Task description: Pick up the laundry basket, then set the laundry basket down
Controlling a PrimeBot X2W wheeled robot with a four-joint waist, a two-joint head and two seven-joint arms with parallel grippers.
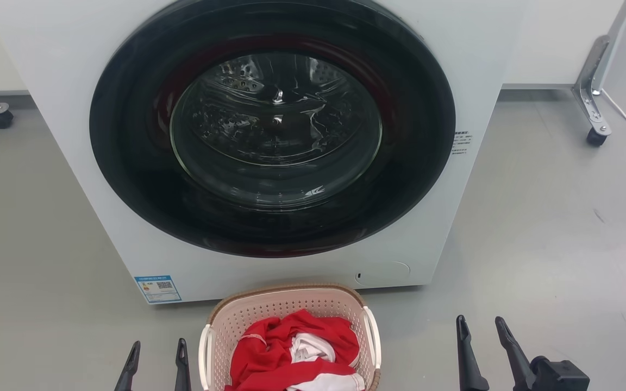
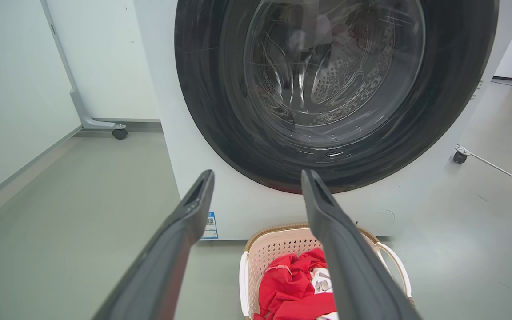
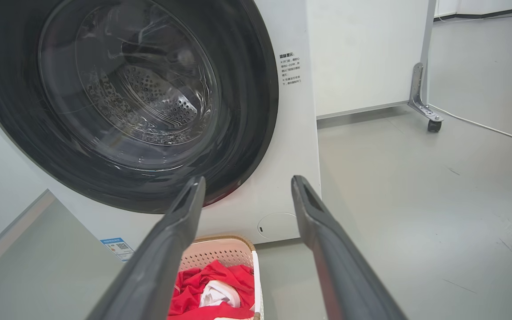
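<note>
On the floor (image 1: 536, 244), just in front of the washer's (image 1: 275, 125) bottom front edge, sits the laundry basket (image 1: 291, 305), upright, with red and white clothes (image 1: 286, 353) piled inside. Left gripper (image 1: 159, 345) is just beside the basket's left handle (image 1: 203, 353), fingers spread apart, holding nothing, not touching it. Right gripper (image 1: 480, 321) is further off from the right handle (image 1: 374, 336), over bare floor, fingers likewise parted and empty; both point toward the washer.
</note>
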